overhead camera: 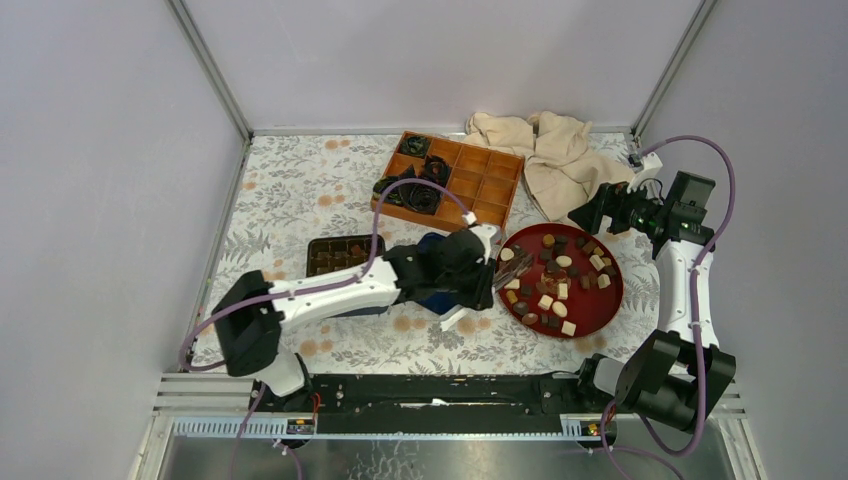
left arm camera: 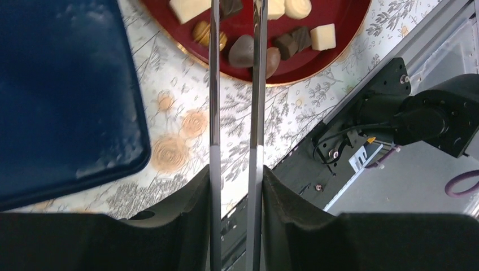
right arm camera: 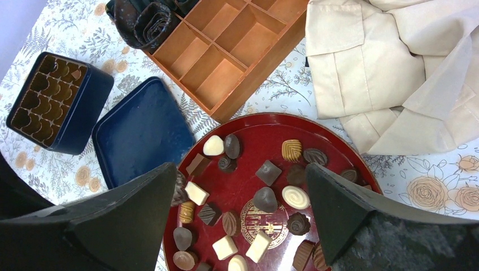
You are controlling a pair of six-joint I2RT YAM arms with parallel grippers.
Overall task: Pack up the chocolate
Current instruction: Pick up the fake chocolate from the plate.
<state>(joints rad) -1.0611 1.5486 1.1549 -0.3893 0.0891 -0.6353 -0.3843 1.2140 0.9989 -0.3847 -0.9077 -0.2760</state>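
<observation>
The chocolate (overhead camera: 560, 280) lies as many dark, mid-brown and cream pieces on a round red plate (overhead camera: 612, 300). My left gripper (overhead camera: 488, 278) is shut on the two long arms of metal tongs (left arm camera: 257, 84), which reach over the plate's near-left rim (left arm camera: 169, 39). A dark piece (left arm camera: 230, 7) sits between the tong arms at the frame's top edge. The tong tips are out of view, so a pinch cannot be told. My right gripper (right arm camera: 240, 172) hangs open above the plate (right arm camera: 333, 135), empty, with chocolate (right arm camera: 265, 199) beneath it.
An orange wooden compartment box (overhead camera: 485, 180) holds black rolled-up cloths at its left end. A blue tin (right arm camera: 56, 101) with a brown insert stands beside its blue lid (right arm camera: 141, 130). A beige cloth (overhead camera: 545, 150) lies at the back right.
</observation>
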